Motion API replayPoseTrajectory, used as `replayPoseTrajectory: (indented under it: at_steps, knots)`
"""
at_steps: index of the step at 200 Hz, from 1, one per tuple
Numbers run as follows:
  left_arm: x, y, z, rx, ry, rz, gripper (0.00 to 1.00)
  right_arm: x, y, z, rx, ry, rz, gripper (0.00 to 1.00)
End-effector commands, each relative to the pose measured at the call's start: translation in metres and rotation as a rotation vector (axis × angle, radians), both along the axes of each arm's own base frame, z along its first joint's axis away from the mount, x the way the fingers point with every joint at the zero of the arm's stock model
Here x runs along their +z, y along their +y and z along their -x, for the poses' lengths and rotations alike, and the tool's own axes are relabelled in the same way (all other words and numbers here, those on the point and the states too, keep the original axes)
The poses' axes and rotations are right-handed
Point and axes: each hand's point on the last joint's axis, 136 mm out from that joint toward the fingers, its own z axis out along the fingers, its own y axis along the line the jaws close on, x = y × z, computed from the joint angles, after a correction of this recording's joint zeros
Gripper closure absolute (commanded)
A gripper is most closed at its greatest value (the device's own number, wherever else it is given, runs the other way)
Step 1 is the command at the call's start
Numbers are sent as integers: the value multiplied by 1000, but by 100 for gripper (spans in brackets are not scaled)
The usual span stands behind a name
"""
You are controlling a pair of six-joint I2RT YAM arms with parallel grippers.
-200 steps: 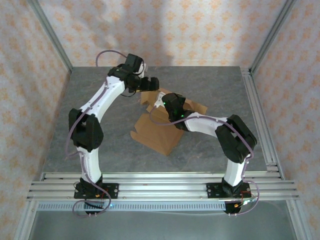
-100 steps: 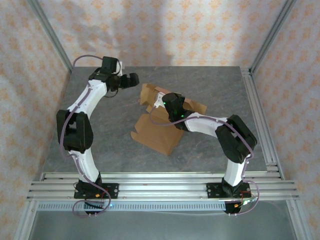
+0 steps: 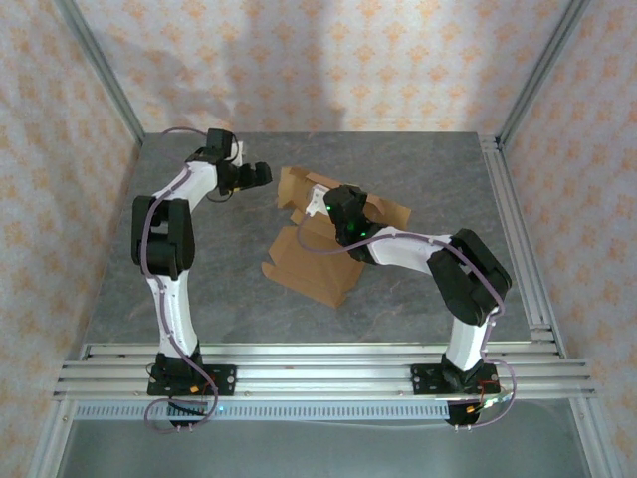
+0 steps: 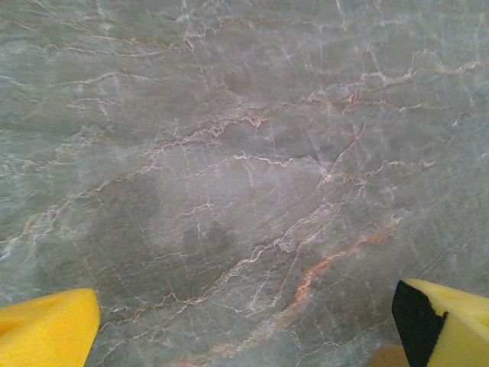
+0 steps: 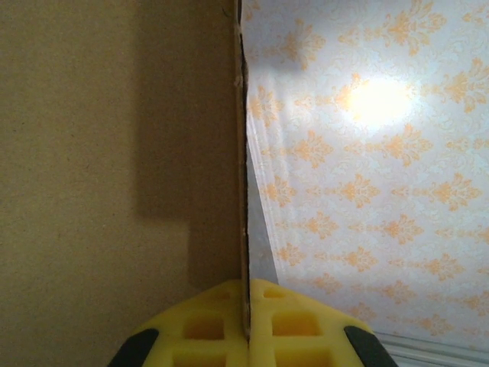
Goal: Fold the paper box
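The grey marbled table (image 3: 199, 269) lay bare along its left side, along the near strip in front of the aluminium rails (image 3: 318, 363), across its right side and along the far edge under the patterned walls (image 3: 328, 60), so there was open room all round the centre. The left gripper (image 3: 261, 174) hung over the far-left part of the table with its jaws wide apart; its yellow fingers (image 4: 46, 329) held nothing and had bare stone beneath them, with a small brown corner of cardboard just beside the right finger at the bottom of the wrist view. The right gripper (image 5: 246, 294) was at the middle of the table, its yellow pads (image 5: 206, 321) pressed together on a thin cardboard edge, one panel standing flat alongside them. The paper box (image 3: 318, 264), a partly flat brown sheet with flaps, sat about the centre of the table, slightly toward the far edge; its long axis seemed to run slantwise, from near-left toward the far-right corner, with one flap lifted at the far end, near the left gripper
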Motion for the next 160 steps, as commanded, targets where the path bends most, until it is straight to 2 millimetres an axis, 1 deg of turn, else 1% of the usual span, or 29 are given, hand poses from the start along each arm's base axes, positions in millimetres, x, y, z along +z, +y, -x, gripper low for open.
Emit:
replayPoseTrajectory:
  at_steps: [1, 30, 49, 59, 73, 92, 111, 138, 160]
  knots:
    - [31, -8, -15, -59, -160, -46, 0, 18, 3, 5, 10, -16, -65, 100]
    - [37, -16, -24, -65, -301, -26, 0, 17, 6, 4, 23, -13, -66, 100]
    - [38, -29, -21, -154, -353, -90, 0, 19, 8, 4, 30, -15, -74, 100]
    - [35, -37, -20, -207, -348, -119, 0, 19, 9, 3, 32, -15, -79, 100]
    - [34, -50, -19, -270, -335, -109, 0, 20, 11, 3, 41, -16, -86, 100]
    - [31, -62, -17, -334, -314, -96, 0, 19, 12, 2, 45, -15, -83, 100]
    - [31, -67, -12, -371, -302, -80, 0, 18, 11, 0, 40, -15, -79, 100]
    - [31, -74, 2, -427, -299, -59, 0, 17, 9, -2, 37, -8, -79, 100]
    - [31, -74, 11, -450, -297, -68, 1, 16, 10, -4, 36, -2, -81, 100]
